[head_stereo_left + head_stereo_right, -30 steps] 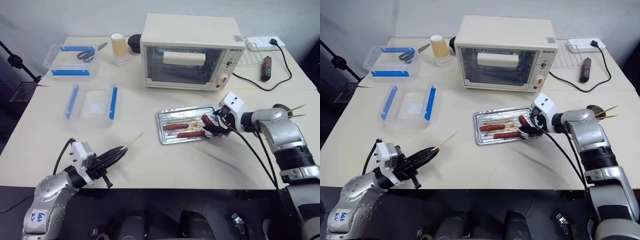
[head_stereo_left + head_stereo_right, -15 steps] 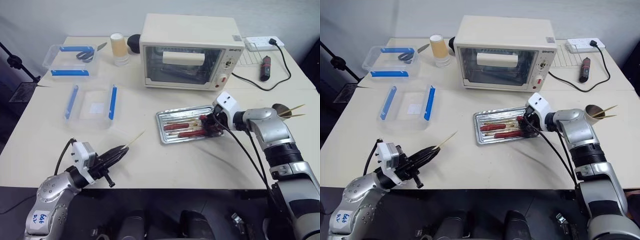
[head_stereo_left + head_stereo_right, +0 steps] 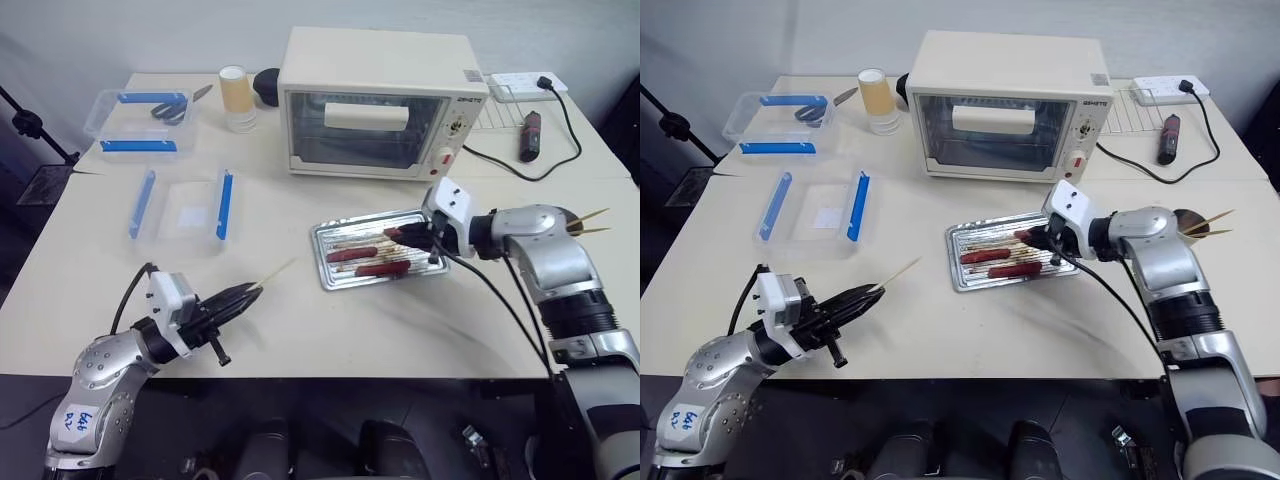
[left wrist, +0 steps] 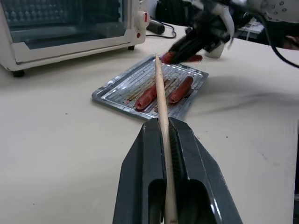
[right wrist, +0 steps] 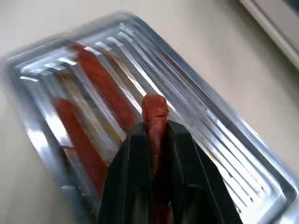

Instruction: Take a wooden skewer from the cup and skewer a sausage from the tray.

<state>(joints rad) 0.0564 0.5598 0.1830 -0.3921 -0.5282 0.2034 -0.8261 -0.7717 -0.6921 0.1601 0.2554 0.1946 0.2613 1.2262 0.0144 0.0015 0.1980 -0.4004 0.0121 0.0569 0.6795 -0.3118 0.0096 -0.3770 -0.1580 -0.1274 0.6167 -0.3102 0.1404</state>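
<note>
My left gripper (image 3: 243,293) is shut on the wooden skewer (image 3: 275,273) near the table's front left; the stick (image 4: 159,88) points toward the tray. My right gripper (image 3: 402,236) is shut on one sausage (image 5: 154,109), held a little above the far right part of the shiny metal tray (image 3: 320,250). Two more sausages (image 3: 350,254) (image 3: 383,268) lie side by side in the tray. The tan cup (image 3: 1189,222), with skewer tips sticking out, stands at the right table edge, partly hidden behind my right forearm.
A cream toaster oven (image 3: 380,100) stands behind the tray. Two clear boxes with blue clips (image 3: 183,205) (image 3: 140,120) and a yellowish cup (image 3: 235,92) are at the left back. A power strip (image 3: 525,85) and a cable lie at the back right.
My right gripper closed on a sausage at the tray's right end, lifted it and carried it leftward over the tray. The left gripper with the skewer stayed about where it was.
</note>
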